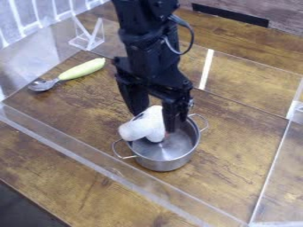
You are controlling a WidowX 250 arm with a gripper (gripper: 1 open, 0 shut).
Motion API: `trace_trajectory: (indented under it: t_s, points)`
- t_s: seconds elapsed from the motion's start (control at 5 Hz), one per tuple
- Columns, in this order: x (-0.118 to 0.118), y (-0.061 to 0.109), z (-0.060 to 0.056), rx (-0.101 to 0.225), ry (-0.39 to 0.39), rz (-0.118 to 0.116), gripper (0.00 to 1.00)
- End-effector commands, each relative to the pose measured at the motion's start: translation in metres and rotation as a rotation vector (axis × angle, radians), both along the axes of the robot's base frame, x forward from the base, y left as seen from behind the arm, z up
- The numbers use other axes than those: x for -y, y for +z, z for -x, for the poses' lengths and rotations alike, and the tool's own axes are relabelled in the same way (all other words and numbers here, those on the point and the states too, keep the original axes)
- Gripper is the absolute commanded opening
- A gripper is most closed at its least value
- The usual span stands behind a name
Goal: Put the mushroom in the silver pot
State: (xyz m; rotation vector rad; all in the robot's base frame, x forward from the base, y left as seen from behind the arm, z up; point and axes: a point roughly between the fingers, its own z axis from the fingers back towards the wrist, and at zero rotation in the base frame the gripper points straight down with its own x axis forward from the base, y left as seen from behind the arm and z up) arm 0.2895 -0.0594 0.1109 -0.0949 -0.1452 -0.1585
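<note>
Cream mushroom (143,128) seemingly over silver pot (166,156) rim, beneath hand (160,111).

My black robot arm (144,40) hangs vertical, its black two-fingered gripper (154,113) pointing straight down, jaws spread apart.
</note>
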Motion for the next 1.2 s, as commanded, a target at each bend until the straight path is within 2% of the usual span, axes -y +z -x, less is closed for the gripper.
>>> trace_trajectory:
  t_s: [0.0, 0.2, 0.4, 0.8, 1.0]
  points:
    - [0.013, 0.027, -0.009, 0.063, -0.021, 0.000, 1.00]
    - [0.008, 0.038, -0.019, 0.072, 0.003, -0.007, 1.00]
    - [-0.002, 0.039, -0.029, 0.083, 0.024, -0.024, 1.00]
    - [0.000, 0.044, -0.025, 0.055, 0.118, -0.039, 1.00]
    - [-0.011, 0.043, -0.018, 0.043, 0.101, -0.045, 1.00]
